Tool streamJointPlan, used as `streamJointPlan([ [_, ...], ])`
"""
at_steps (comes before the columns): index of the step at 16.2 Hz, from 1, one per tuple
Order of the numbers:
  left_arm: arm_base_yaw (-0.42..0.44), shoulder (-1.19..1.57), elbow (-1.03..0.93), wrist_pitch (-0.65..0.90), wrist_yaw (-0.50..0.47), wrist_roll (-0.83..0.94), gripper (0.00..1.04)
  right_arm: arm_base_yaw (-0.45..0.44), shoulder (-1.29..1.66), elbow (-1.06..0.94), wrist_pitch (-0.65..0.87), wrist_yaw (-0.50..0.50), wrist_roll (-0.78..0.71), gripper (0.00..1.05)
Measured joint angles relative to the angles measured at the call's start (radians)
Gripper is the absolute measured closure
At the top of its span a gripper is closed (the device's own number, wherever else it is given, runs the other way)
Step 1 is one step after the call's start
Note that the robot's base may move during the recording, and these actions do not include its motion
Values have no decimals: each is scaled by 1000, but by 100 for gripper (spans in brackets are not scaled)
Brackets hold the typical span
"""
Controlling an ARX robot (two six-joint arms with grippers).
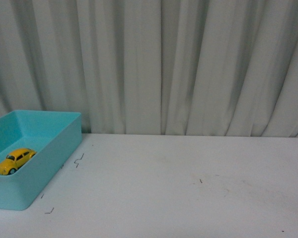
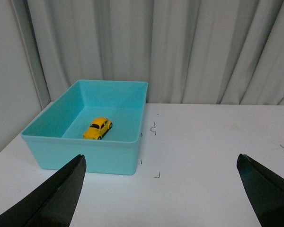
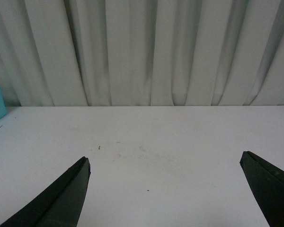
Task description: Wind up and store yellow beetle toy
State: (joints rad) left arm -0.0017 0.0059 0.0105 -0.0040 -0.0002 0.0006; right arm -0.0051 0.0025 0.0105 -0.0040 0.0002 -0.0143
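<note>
yellow beetle toy (image 1: 15, 160) inside teal bin (image 1: 49, 158), far left of white table (image 1: 188, 188), on the bin floor | left gripper (image 2: 161, 198) — jaws wide apart, empty, short of the bin | right gripper (image 3: 165, 196) — jaws wide apart, empty, above bare tabletop

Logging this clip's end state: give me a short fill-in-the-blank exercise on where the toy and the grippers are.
1. The small glossy yellow beetle toy car sits inside the ____ plastic bin.
2. The bin stands on the white table, toward the robot's ____ side.
3. The left gripper and right gripper are both ____ and hold nothing.

Missing words: turquoise; left; open
</note>
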Motion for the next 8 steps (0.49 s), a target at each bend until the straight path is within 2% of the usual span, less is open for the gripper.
streamJointPlan([
  [8, 0, 0, 0, 1, 0, 0, 7, 0, 0, 0, 1, 0, 0, 7],
])
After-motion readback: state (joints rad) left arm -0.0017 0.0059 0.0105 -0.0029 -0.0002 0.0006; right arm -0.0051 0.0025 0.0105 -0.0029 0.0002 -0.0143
